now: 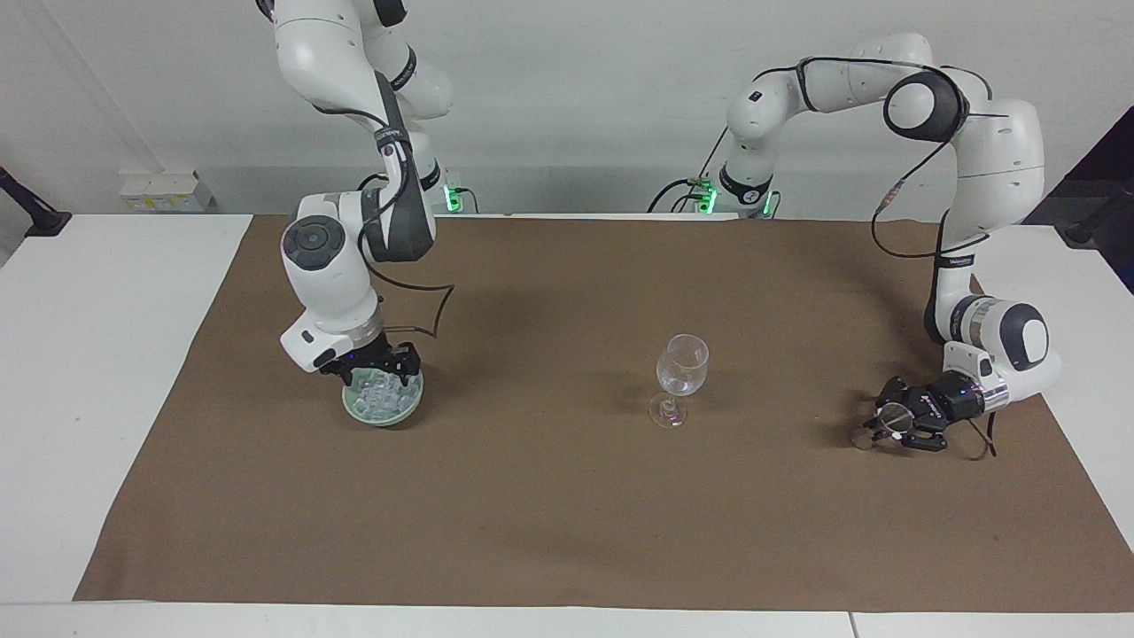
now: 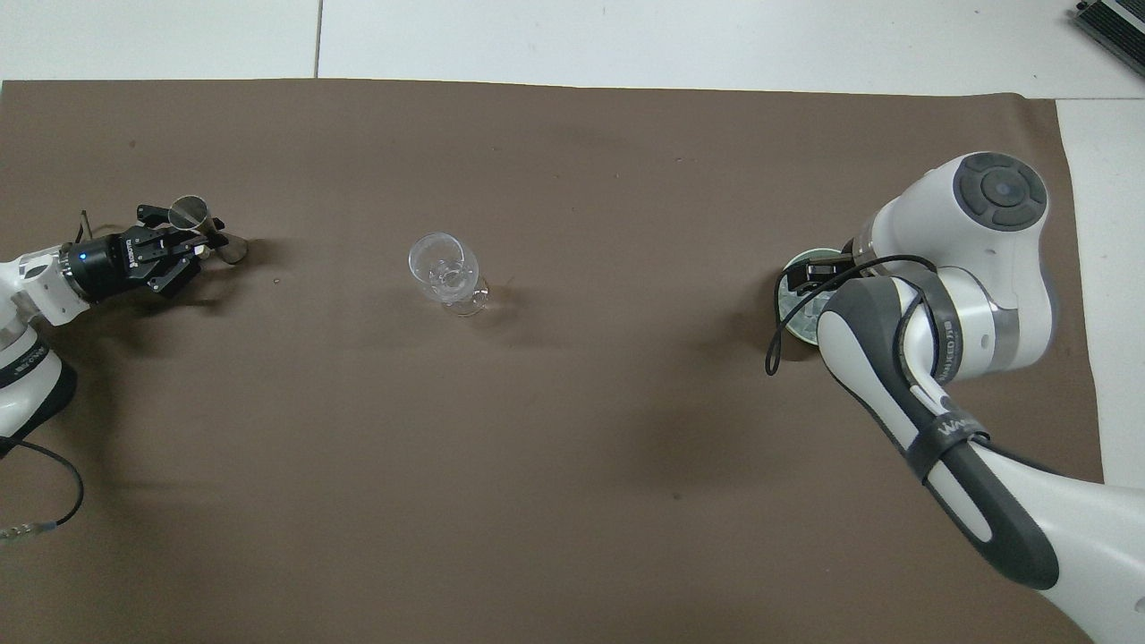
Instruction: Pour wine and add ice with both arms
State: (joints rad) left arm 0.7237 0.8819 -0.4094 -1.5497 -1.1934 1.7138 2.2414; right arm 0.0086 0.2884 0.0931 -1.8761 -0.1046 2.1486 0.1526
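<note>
Two sets of jaws are at work. The jaws of the right arm (image 1: 328, 266) point straight down with their tips still just above the small clear glassy ice cubes (image 1: 379, 396), and they look to be standing apart, not yet pinching a cube; that steep posture suits plucking one piece out of the heap. The ice lies directly beneath those tips, piled in a pale green round bowl (image 1: 383, 423) whose mouth faces up. The cubes are jumbled, so the heap has no long axis or heading of its own. The jaws of the left arm (image 1: 1001, 337) reach out nearly level, low over the cloth, and are clamped on a small shiny metal measuring cup (image 1: 890, 414). It is held about upright, its open mouth facing up; whether its lower end touches the cloth I cannot tell. Well apart from both jaws, between them, a clear stemmed wine glass (image 1: 682, 372) stands upright on the brown cloth (image 1: 567, 496) covering the white desk (image 1: 89, 354), placed where either arm can reach it.
</note>
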